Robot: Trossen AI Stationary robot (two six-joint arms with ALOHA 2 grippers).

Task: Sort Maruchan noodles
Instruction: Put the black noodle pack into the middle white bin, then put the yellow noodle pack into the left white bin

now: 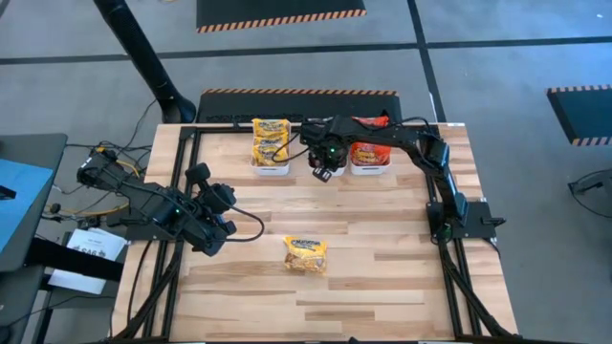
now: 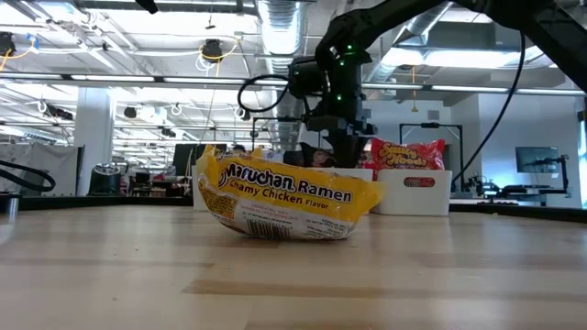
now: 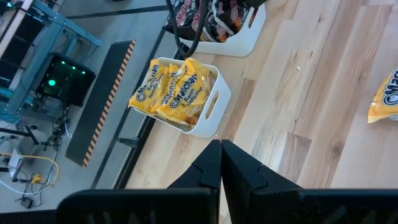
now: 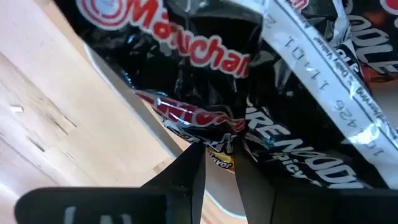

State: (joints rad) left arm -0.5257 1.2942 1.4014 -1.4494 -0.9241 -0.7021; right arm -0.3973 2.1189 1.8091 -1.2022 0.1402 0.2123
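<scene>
Two fingers of the right gripper (image 4: 219,163) pinch the crinkled edge of a black noodle packet (image 4: 205,74), holding it over the middle bin (image 4: 127,93) at the far edge of the table (image 1: 382,277). In the high view this gripper (image 1: 325,170) hangs between the two neighbouring bins, though the middle bin is mostly hidden under the arm there. To one side stands a white bin of yellow packets (image 1: 271,141); to the other, a white bin of red packets (image 1: 368,153). One yellow packet (image 1: 306,254) lies alone on the bare wood, well apart from the bins. The left gripper (image 1: 212,225) waits at the table's left side, fingers pressed together and empty.
</scene>
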